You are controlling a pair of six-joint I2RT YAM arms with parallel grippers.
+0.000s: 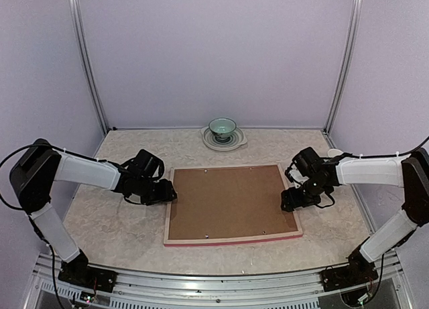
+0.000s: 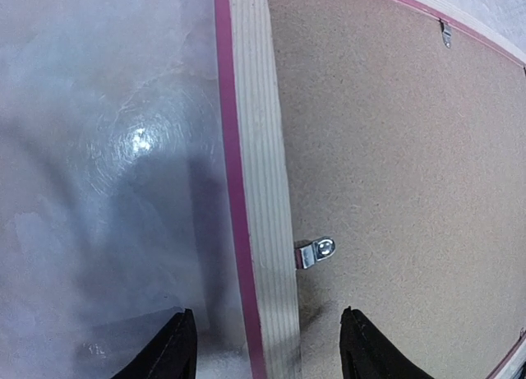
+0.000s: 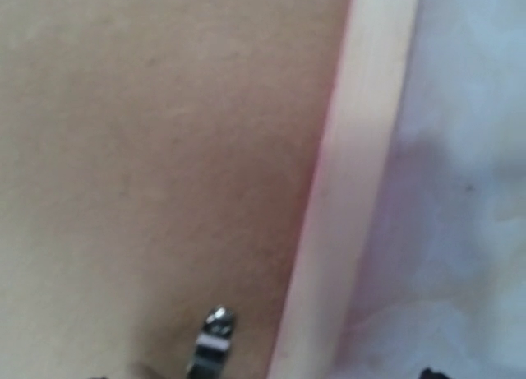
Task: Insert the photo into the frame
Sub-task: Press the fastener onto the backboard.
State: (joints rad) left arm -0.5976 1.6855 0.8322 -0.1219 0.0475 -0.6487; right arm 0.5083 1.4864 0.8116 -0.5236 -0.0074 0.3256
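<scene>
The frame (image 1: 234, 240) lies face down in the middle of the table, its brown backing board (image 1: 231, 202) facing up. The photo is hidden. My left gripper (image 1: 164, 194) is open and straddles the frame's left rail (image 2: 263, 190), with a gap on each side of the wood and a metal tab (image 2: 316, 251) just ahead. My right gripper (image 1: 289, 203) is low over the frame's right rail (image 3: 362, 190), open. Only one dark fingertip (image 3: 429, 372) shows at the bottom edge of the blurred right wrist view, outside the rail. A tab (image 3: 212, 342) sits on the board side.
A pale green bowl (image 1: 222, 127) stands on a saucer (image 1: 224, 144) at the back centre, against the rear wall. A small white object (image 1: 334, 152) lies by the right wall. Purple walls close in the marble-patterned table (image 1: 114, 222) on three sides.
</scene>
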